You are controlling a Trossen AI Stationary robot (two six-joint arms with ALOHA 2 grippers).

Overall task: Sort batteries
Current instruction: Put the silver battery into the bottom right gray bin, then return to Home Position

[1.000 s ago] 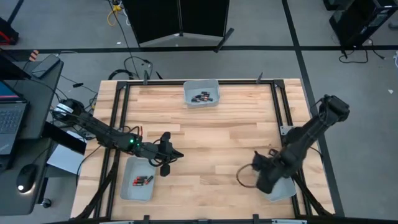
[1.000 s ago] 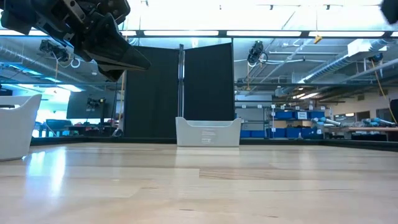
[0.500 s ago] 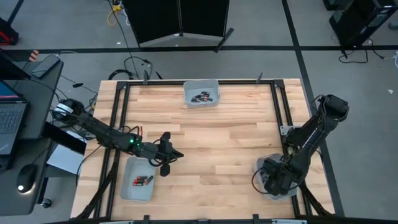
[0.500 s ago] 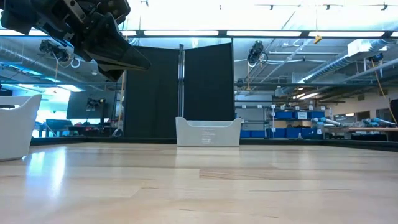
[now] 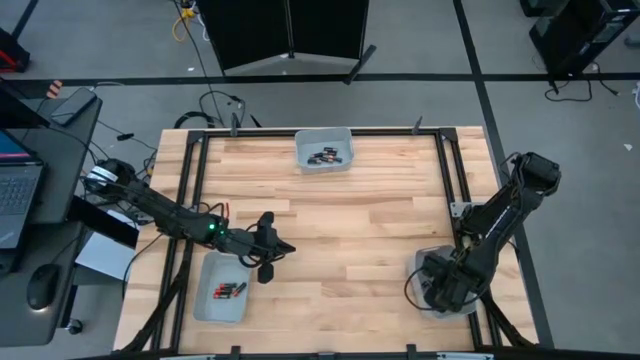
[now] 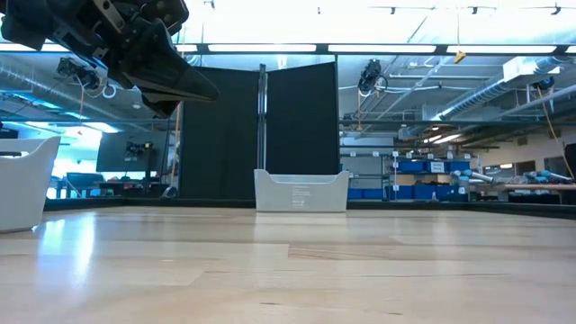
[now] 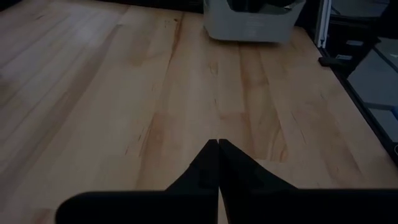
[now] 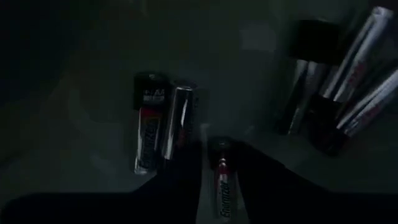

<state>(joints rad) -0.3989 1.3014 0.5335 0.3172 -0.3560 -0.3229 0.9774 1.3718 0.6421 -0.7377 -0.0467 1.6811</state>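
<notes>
My right gripper [image 5: 441,285] is down inside the pale tray [image 5: 470,308] at the table's near right corner, open over a silver and black battery [image 8: 222,183]. Other silver-grey batteries lie on that tray's floor: a pair [image 8: 163,127] and a few more [image 8: 348,93]. My left gripper [image 5: 278,250] hangs shut and empty above the table beside the near left tray [image 5: 205,300], which holds red-and-black batteries [image 5: 228,290]. The far tray [image 5: 323,150] holds black batteries [image 5: 326,156]. My right gripper [image 8: 219,155] is not yet gripping that silver and black battery, and its two fingers [image 8: 258,177] are apart. It comes from above into the tray. Whether the battery rests on the tray floor, I cannot tell.
Bare wood spreads across the table's middle [image 5: 350,230]. In the low view the far tray [image 6: 301,191] stands at the back and the left tray's wall [image 6: 22,180] at the left edge. A black frame [image 5: 445,170] borders the table.
My right gripper has moved toward the table's right edge, from over the bare wood onto the near right tray, and then stayed there. The left arm has kept still.
</notes>
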